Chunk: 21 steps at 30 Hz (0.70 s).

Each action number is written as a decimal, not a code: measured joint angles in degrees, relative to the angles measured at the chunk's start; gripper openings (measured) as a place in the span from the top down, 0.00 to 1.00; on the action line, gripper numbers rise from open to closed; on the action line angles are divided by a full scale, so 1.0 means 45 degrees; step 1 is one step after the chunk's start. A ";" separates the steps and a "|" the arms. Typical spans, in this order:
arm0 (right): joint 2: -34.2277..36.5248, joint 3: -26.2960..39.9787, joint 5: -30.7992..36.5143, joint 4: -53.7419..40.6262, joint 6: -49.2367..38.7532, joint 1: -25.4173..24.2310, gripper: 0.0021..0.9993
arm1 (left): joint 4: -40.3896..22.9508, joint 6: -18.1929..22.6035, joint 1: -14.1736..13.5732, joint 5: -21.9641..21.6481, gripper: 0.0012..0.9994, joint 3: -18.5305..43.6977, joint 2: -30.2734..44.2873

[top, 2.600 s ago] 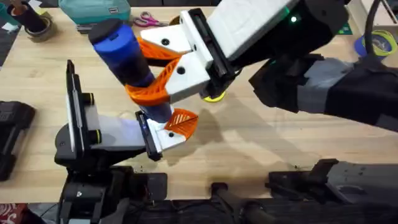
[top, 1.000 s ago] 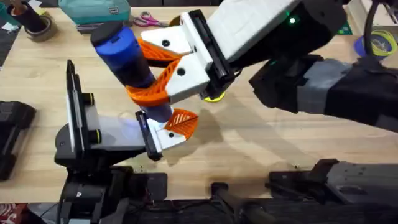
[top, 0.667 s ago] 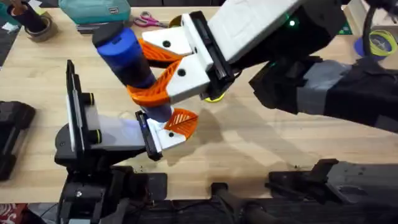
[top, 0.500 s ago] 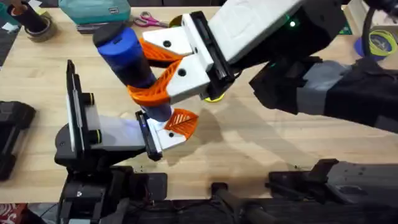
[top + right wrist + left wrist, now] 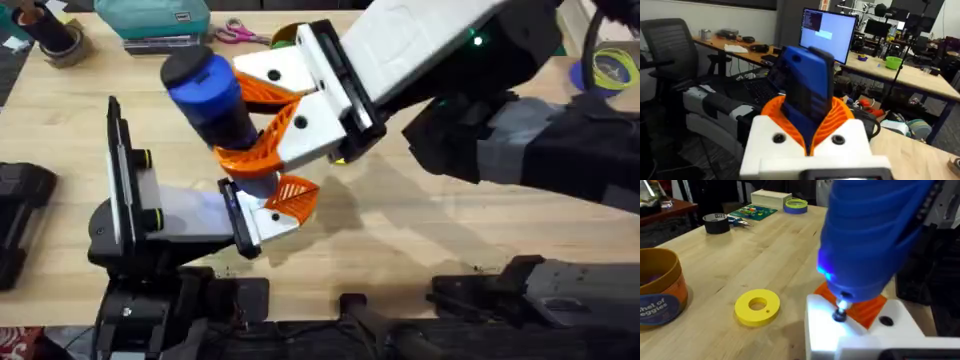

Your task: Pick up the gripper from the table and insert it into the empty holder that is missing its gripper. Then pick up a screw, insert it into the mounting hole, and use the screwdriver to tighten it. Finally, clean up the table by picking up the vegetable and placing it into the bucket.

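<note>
My right gripper (image 5: 240, 125) reaches across the table, shut on the blue screwdriver (image 5: 215, 100), which stands nearly upright between its orange fingers (image 5: 840, 117). The screwdriver (image 5: 875, 235) points down with its lit tip on a screw (image 5: 840, 314) in the white holder (image 5: 855, 335). The orange gripper piece (image 5: 865, 311) sits in that holder (image 5: 262, 222) at the tip of my left arm, just under the screwdriver. My left gripper (image 5: 275, 205) rests low over the near middle of the table. The bucket (image 5: 660, 287) stands off to one side. The vegetable is out of view.
A yellow ring disc (image 5: 757, 306) lies between the bucket and the holder. Farther back lie a black tape roll (image 5: 717, 222) and a blue tape roll (image 5: 796, 205). Scissors (image 5: 238, 33) and a teal case (image 5: 150, 15) lie at the table's far edge.
My right gripper has shifted the screwdriver slightly to the right and lower over the holder. The left arm has stayed put.
</note>
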 joint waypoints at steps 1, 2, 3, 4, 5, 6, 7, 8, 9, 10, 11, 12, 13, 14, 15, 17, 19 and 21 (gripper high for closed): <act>0.0000 0.0000 -0.0025 0.0019 0.0067 -0.0011 0.98 | 0.0003 0.0000 0.0000 0.0004 0.99 0.0000 0.0003; 0.0000 0.0000 -0.0046 0.0029 0.0118 -0.0019 0.98 | 0.0000 0.0000 0.0000 0.0004 0.99 0.0000 0.0004; 0.0000 0.0000 -0.0076 0.0033 0.0161 -0.0038 0.98 | 0.0000 0.0000 0.0000 0.0009 0.99 0.0000 -0.0001; 0.0000 0.0000 -0.0099 0.0044 0.0183 -0.0043 0.98 | 0.0000 0.0000 0.0000 0.0019 0.99 0.0000 0.0004; 0.0000 0.0000 -0.0151 0.0055 0.0205 -0.0053 0.98 | 0.0000 0.0000 0.0000 0.0029 0.99 0.0000 0.0002; 0.0000 0.0000 -0.0204 0.0071 0.0205 -0.0053 0.98 | 0.0000 0.0000 0.0000 0.0033 0.99 0.0000 0.0001; 0.0000 0.0000 -0.0222 0.0072 0.0205 -0.0053 0.98 | -0.0005 0.0000 0.0000 0.0038 0.99 0.0000 0.0004; 0.0000 0.0000 -0.0234 0.0067 0.0205 -0.0053 0.98 | -0.0005 0.0000 0.0000 0.0038 0.99 0.0000 -0.0001; 0.0000 0.0000 -0.0261 0.0067 0.0208 -0.0053 0.98 | -0.0005 0.0000 0.0000 0.0038 0.99 0.0000 0.0002; 0.0000 0.0000 -0.0265 0.0067 0.0210 -0.0058 0.98 | -0.0004 0.0000 0.0000 0.0038 0.99 0.0000 -0.0001; 0.0000 0.0000 -0.0266 0.0067 0.0210 -0.0058 0.98 | -0.0005 0.0000 0.0000 0.0038 0.99 0.0000 0.0000; 0.0000 0.0000 -0.0266 0.0067 0.0210 -0.0058 0.98 | -0.0005 0.0000 0.0000 0.0038 0.99 0.0000 -0.0001; 0.0000 0.0000 -0.0266 0.0063 0.0205 -0.0058 0.98 | -0.0005 0.0000 0.0000 0.0036 0.99 0.0000 0.0002; 0.0000 0.0000 -0.0266 0.0030 0.0205 -0.0058 0.98 | -0.0005 0.0000 0.0000 0.0038 0.99 -0.0004 0.0004; 0.0000 0.0000 -0.0261 0.0008 0.0200 -0.0058 0.98 | -0.0005 -0.0001 0.0000 0.0038 0.99 0.0000 0.0000; 0.0000 0.0000 -0.0261 -0.0023 0.0200 -0.0063 0.98 | -0.0005 -0.0001 0.0000 0.0038 0.99 0.0000 0.0004; 0.0000 0.0000 -0.0261 -0.0030 0.0196 -0.0063 0.98 | -0.0005 -0.0005 0.0000 0.0038 0.99 0.0000 0.0003; 0.0000 0.0000 -0.0261 -0.0060 0.0196 -0.0063 0.98 | -0.0005 -0.0005 0.0000 0.0038 0.99 -0.0004 0.0003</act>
